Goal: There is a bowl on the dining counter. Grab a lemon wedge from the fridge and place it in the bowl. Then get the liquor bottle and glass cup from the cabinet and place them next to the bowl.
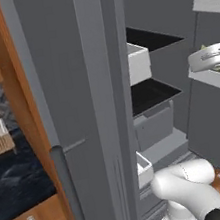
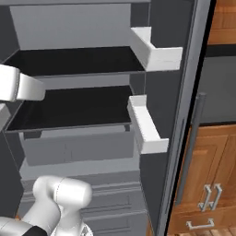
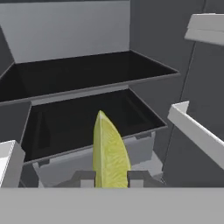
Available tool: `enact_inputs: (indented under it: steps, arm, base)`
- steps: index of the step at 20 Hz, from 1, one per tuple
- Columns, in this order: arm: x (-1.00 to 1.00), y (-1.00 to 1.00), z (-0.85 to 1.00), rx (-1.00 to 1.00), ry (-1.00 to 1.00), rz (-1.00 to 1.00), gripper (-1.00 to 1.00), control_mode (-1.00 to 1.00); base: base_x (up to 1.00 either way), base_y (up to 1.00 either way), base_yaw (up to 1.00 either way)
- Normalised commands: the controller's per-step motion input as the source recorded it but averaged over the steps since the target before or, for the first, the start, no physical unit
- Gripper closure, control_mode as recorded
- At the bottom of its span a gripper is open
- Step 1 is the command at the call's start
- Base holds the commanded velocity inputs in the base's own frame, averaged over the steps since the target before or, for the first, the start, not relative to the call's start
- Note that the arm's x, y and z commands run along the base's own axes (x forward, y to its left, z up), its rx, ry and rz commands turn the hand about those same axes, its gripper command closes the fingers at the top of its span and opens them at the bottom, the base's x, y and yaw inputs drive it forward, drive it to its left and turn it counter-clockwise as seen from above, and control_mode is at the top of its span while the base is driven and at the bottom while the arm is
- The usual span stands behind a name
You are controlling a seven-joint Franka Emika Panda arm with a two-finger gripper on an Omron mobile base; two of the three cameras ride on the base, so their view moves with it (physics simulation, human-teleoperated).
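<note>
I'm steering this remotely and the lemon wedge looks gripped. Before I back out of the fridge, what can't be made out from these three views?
- Lemon wedge, hand view: its lower end is cut off behind the gripper and the bottom band.
- Gripper fingertips, hand view: just their tops show, so pad contact is unclear.
- Fridge lower drawers, right base view: partly hidden by the arm.
- White door bin, left base view: cut off by the right edge.

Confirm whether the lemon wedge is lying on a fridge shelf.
No. In the hand view the lemon wedge stands upright, pinched in the hand, in front of the dark shelves.
</note>
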Motion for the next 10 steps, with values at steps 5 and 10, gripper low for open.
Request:
enact_inputs:
  steps: [5,10]
  arm:
    - [0.0,0.0,0.0,0.0,0.0,0.0,1.0,1.0]
    - [0.0,0.0,0.0,0.0,0.0,0.0,1.0,1.0]
  base:
    - [-0.15,0.01,-0.5]
    - [-0.15,0.05,-0.52]
